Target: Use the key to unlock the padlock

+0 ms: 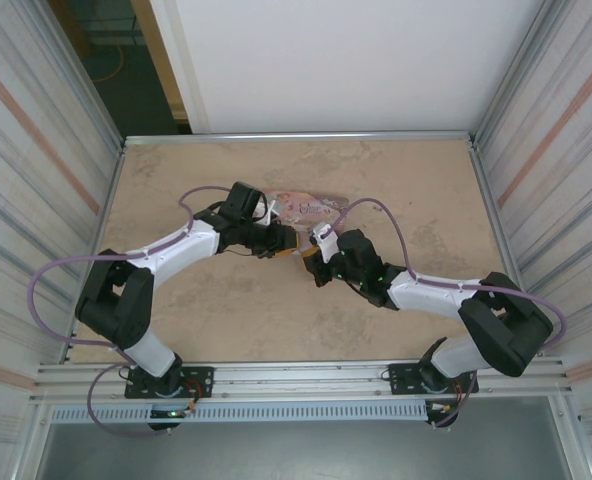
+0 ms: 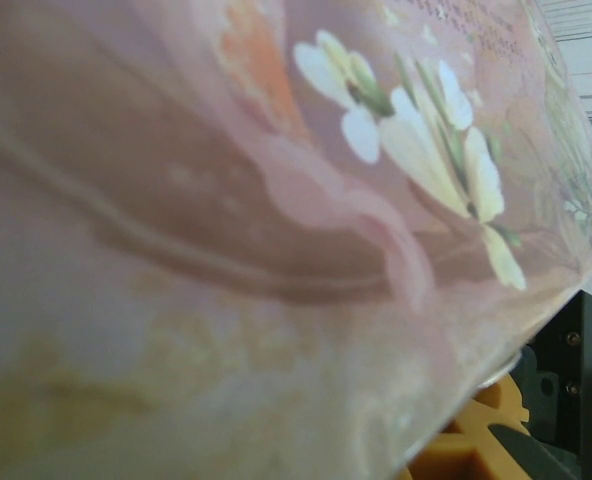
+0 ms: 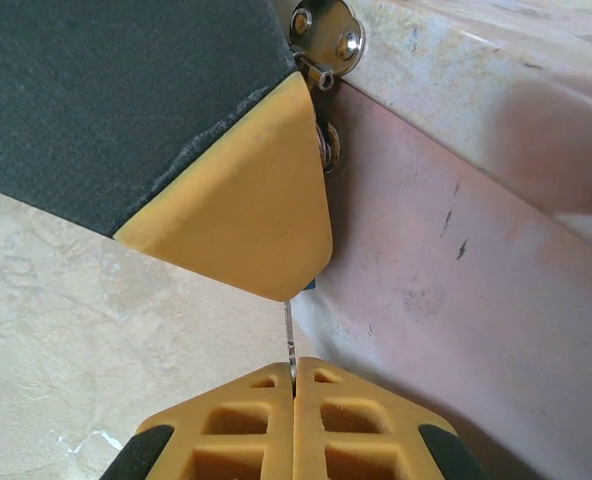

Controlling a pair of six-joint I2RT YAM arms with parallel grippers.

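Note:
In the right wrist view my right gripper is shut on the key, whose thin metal blade points up from the closed yellow fingers. The blade runs to a sliver of the blue padlock. The padlock is almost wholly hidden behind a yellow finger of my left gripper, which is closed on it. From above, the left gripper and right gripper meet mid-table at the near side of the pink tin. The left wrist view is blurred.
The pink flowered tin lies right against the left wrist camera, and its scuffed side wall stands beside the key. A metal clasp sits on the tin's edge. Bare tan tabletop lies in front, with metal walls around.

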